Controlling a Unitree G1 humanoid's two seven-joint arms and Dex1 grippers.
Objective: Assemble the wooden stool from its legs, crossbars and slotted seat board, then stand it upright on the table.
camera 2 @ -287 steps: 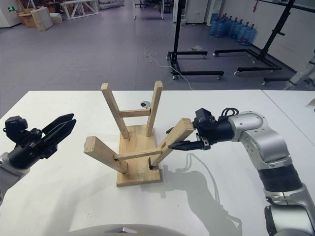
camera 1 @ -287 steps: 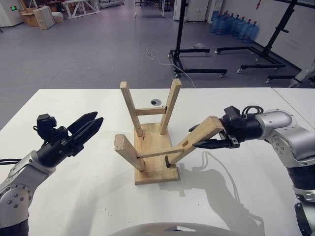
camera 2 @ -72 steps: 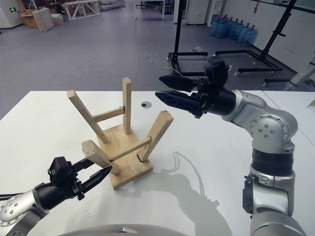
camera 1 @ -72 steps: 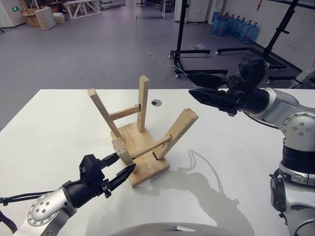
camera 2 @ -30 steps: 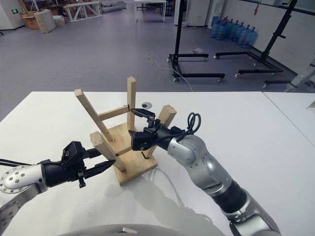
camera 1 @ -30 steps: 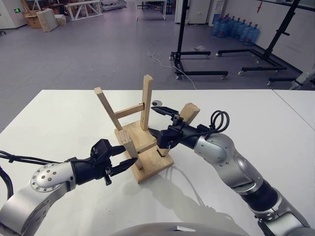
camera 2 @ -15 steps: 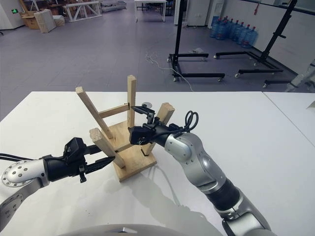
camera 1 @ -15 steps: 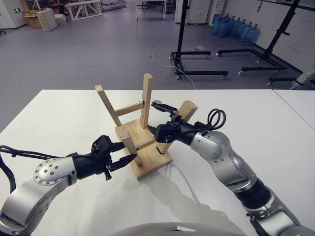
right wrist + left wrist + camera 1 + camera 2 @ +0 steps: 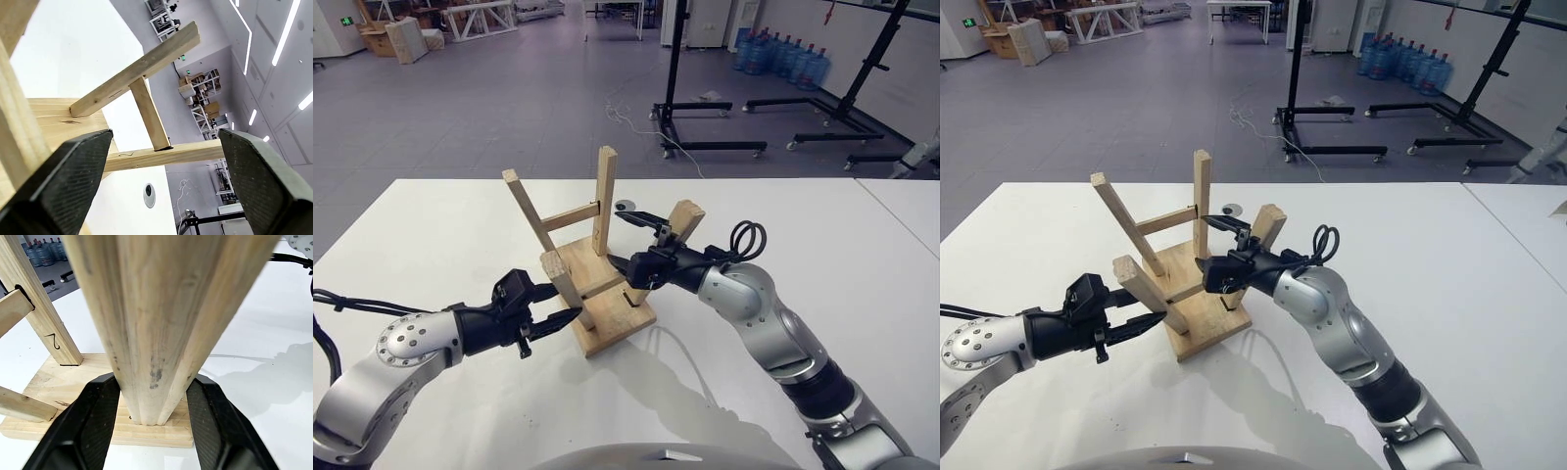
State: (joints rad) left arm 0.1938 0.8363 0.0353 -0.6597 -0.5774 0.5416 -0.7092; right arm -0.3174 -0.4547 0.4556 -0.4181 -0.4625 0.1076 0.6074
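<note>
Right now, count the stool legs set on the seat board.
4, all on the seat board: back-left leg, back-right leg, front-left leg, front-right leg. None seems hidden.

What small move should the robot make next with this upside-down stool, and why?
Probably shut the right pincer on the near right leg. The stool rests upside down on its seat board, the left pincer is shut on the near left leg low down, and the right pincer is open beside its leg. A second hold would likely steady the turn upright.
</note>
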